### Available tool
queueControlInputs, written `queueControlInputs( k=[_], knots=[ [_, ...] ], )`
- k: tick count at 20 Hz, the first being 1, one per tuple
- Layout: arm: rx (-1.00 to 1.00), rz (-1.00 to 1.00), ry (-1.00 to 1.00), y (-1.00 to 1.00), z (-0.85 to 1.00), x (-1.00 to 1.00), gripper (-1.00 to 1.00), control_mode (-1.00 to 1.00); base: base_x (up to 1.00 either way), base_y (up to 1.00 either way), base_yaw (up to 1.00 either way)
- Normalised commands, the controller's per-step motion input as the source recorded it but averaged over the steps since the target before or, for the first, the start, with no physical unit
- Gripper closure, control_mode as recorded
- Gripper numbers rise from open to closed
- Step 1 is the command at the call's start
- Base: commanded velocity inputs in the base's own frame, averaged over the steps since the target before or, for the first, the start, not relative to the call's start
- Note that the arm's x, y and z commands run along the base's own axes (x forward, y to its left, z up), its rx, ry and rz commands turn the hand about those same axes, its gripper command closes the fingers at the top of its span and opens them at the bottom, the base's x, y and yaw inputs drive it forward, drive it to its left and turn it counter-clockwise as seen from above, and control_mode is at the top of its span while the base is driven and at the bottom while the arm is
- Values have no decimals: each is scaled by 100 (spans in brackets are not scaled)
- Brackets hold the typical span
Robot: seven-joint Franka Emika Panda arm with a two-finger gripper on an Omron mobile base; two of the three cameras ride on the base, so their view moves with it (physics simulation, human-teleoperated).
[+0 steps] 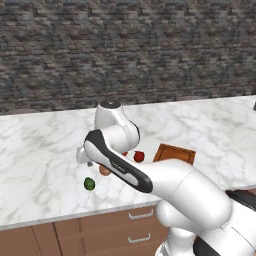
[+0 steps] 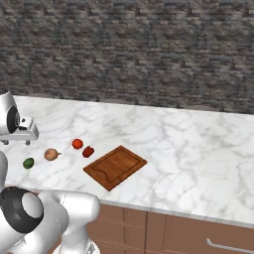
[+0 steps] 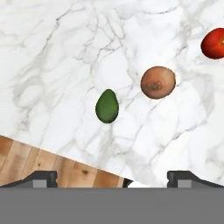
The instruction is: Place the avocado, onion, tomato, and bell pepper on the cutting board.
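The avocado (image 3: 107,106) lies on the counter (image 3: 65,52), just beside the onion (image 3: 158,82) and well apart from the cutting board (image 2: 115,166). Judged step: approach; the gripper (image 3: 112,177) hangs spread and empty, needing to descend over it

A dark grey stone-brick wall (image 1: 130,50) rises behind the white marble bench (image 2: 198,149); brown wooden drawers (image 1: 100,232) with metal handles (image 1: 140,215) run below its front edge.

Counter (image 2: 198,149): board (image 2: 115,167), avocado (image 2: 28,162), onion (image 2: 51,155)

Dark green avocado (image 3: 107,106), tan-brown onion (image 3: 158,82)
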Motion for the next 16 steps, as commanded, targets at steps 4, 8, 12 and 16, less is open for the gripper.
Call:
queueControlInputs(
  k=[4,8,12,16],
  knots=[
    [1,3,0,2,-23,0,-100,-100,0,0,0],
    [0,0,0,0,-29,1,-100,-100,0,0,0],
    [0,0,0,0,-24,11,-100,-100,0,0,0],
    [0,1,0,0,-13,17,-100,-100,0,0,0]
  ],
)
